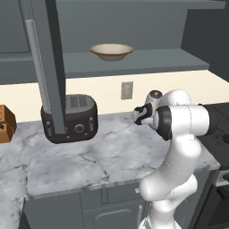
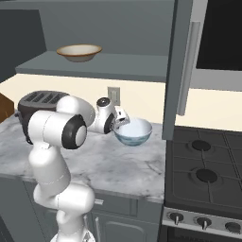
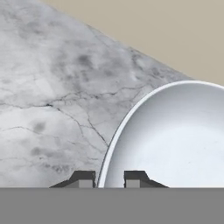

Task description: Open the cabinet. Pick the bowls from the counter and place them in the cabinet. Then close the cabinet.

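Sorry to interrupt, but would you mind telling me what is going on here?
The robot is putting bowls away. The cabinet stands open, with the cream bowl already on its shelf. The gripper is at the near rim of the white bowl on the counter, one fingertip outside the rim and one inside, closing on it.

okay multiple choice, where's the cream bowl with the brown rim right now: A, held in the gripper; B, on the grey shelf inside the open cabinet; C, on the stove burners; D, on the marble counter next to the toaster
B: the cream bowl rests on the grey shelf of the open cabinet, above the toaster, while the gripper closes on the rim of the white bowl down on the counter.
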